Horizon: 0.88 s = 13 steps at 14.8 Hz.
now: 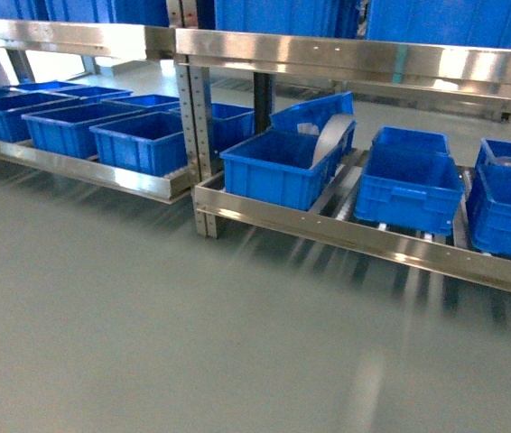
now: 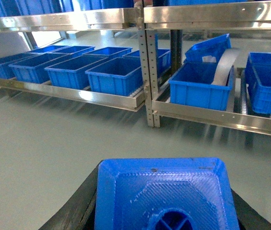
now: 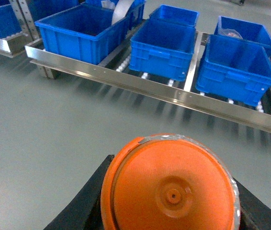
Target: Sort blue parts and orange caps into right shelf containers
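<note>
In the left wrist view a bright blue part (image 2: 162, 191) fills the bottom of the frame, and my left gripper (image 2: 164, 206) is shut on it, with a black finger (image 2: 73, 213) on either side. In the right wrist view my right gripper (image 3: 171, 201) is shut on an orange cap (image 3: 171, 187), whose round end faces the camera. The right shelf containers are open blue crates on a low steel rack: one on the left (image 1: 278, 167) (image 3: 83, 31), one in the middle (image 1: 409, 185) (image 3: 164, 45), one on the right (image 1: 508, 203) (image 3: 236, 67). Neither gripper shows in the head view.
A second low rack on the left holds several blue crates (image 1: 75, 122) (image 2: 68, 69). A steel upright post (image 1: 192, 117) stands between the racks. A tilted crate (image 1: 314, 110) and a curved grey sheet (image 1: 329, 135) sit behind the left container. Grey floor (image 1: 192, 334) lies before the shelves.
</note>
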Available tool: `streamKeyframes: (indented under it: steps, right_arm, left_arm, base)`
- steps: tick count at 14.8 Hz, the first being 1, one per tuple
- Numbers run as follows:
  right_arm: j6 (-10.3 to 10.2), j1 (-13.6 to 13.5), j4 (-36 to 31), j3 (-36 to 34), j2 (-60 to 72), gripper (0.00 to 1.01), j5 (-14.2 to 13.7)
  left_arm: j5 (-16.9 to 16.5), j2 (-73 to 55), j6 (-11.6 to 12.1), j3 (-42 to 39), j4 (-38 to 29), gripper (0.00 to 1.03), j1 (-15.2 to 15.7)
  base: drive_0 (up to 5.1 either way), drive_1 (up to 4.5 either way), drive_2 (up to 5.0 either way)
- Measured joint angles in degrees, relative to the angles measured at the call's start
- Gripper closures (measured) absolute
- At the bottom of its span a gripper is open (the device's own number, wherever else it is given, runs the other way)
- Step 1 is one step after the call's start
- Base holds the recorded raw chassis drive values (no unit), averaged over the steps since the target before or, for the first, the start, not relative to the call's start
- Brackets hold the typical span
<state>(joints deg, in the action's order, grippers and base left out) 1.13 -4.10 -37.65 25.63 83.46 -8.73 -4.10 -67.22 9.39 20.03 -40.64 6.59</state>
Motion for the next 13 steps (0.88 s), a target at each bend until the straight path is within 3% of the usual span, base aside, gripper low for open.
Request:
streamKeyframes:
  steps: [13]
  right_arm:
    - [0.0,0.0,0.0,0.0,0.0,0.56,0.0]
  left_arm:
    - [-0.2,0.0,0.0,0.0,0.0,0.58,0.0]
  base:
    - [-1.6,-1.61,-1.6]
